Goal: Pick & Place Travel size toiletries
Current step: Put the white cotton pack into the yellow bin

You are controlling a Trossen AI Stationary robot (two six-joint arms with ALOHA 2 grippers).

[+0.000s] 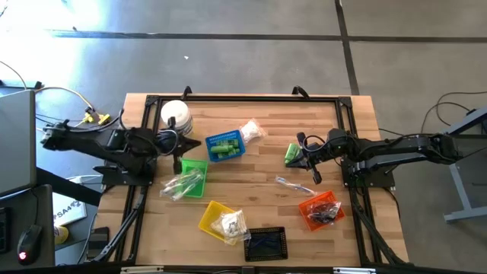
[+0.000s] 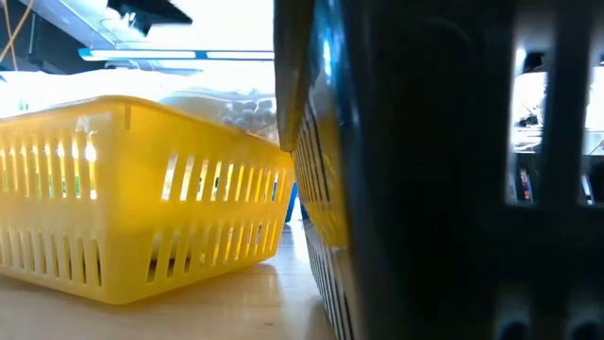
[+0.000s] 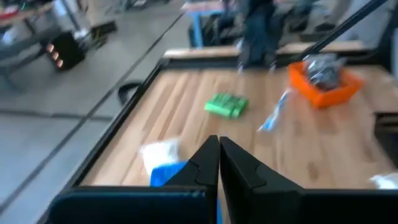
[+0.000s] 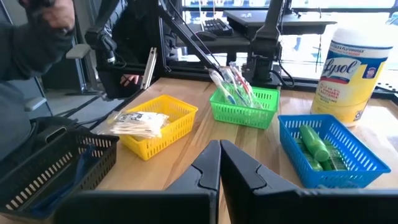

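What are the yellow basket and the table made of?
The yellow basket looks like shiny moulded plastic: its walls are thin even slats with light shining through. The table looks like pale wood, since you can see long plank strips and grain. It could be a wood-look top, though.

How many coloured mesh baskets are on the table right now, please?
5: a blue basket near the back middle, a green basket left of centre, a yellow basket and a black basket at the front, and an orange basket on the right.
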